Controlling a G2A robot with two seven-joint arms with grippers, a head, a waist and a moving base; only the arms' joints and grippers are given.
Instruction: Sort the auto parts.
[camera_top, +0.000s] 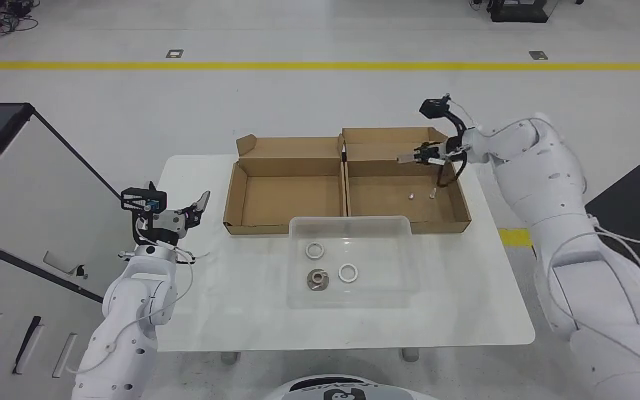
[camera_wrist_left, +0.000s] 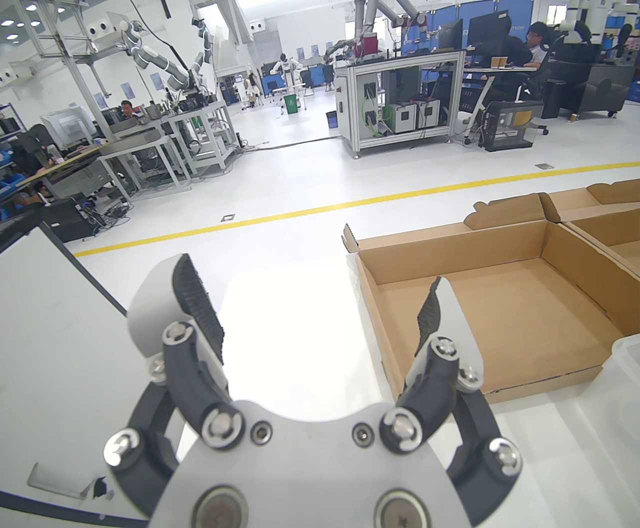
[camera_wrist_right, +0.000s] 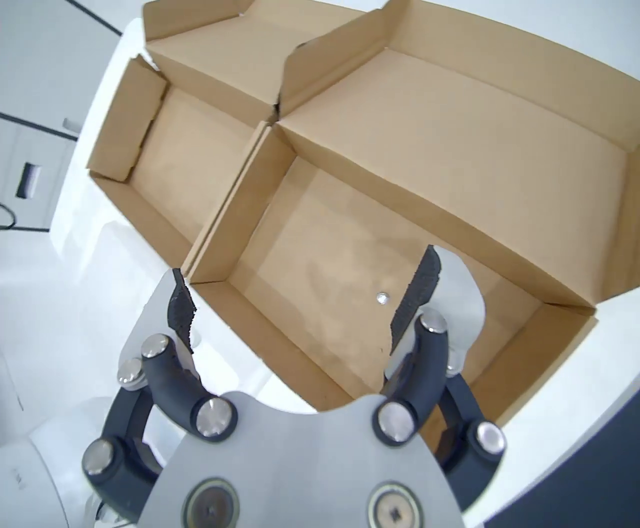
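The white bench (camera_top: 230, 300) carries two open cardboard boxes side by side at its far side, touching along a shared wall. The left box (camera_top: 290, 200) has a bare floor. The right box (camera_top: 385, 210) holds one small round silver part (camera_wrist_right: 382, 298) on its floor, seen from above as a pale dot (camera_top: 411, 196). A second pale speck close by may be another part, but it is too small to tell.

Just in front of the boxes sits a clear plastic bin (camera_top: 350, 228). In it lie two white rings (camera_top: 315, 250) (camera_top: 349, 272) and a grey metal round part (camera_top: 317, 279).

The right gripper (camera_wrist_right: 303, 261) hangs above the right box with its fingers spread apart and nothing between them. The left gripper (camera_wrist_left: 310, 272) is over the bench's left edge, well apart from the bin. Its fingers are likewise wide apart and empty.
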